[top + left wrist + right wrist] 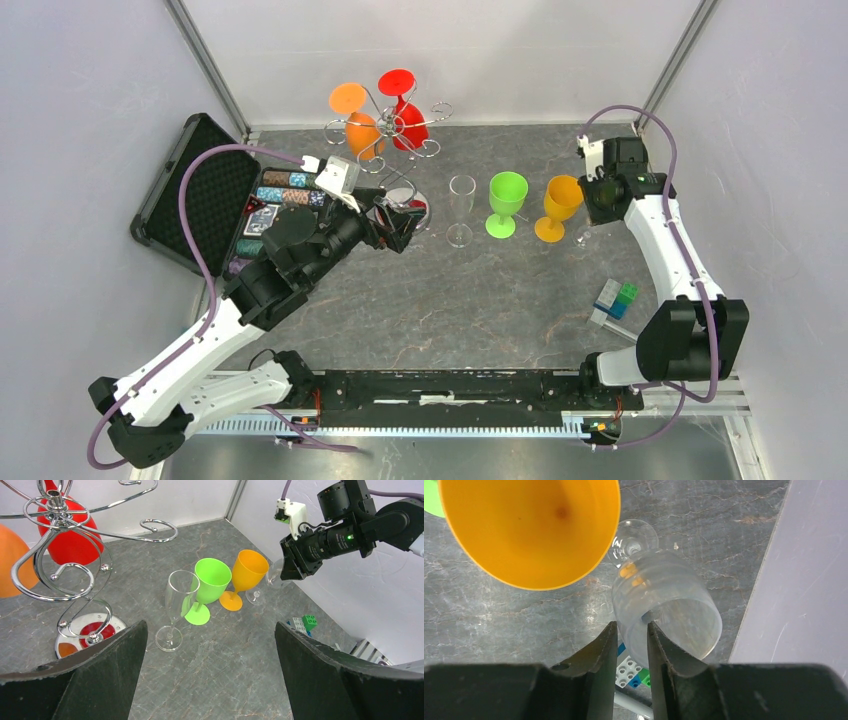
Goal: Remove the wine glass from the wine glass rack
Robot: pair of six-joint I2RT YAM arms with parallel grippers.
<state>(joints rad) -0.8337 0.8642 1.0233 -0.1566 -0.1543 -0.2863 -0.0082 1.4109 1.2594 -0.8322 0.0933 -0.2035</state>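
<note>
The right gripper (630,627) is opening around the thin rim wall of the clear wine glass (669,595) with narrowed fingers. The glass is leaning just beside an orange goblet (529,530), well apart from the wine glass rack (385,140). It is likely handling light, slick and brittle, so a gentle rim or stem hold is suiting it. The left gripper (210,625) is gaping wide near the rack.

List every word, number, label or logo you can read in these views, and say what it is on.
None can be read.
Black case: the chips inside show printed patterns, too small to read.
Clear wine glass at the right tool: plain.
Wine glass rack, blocks: no lettering shows.
</note>
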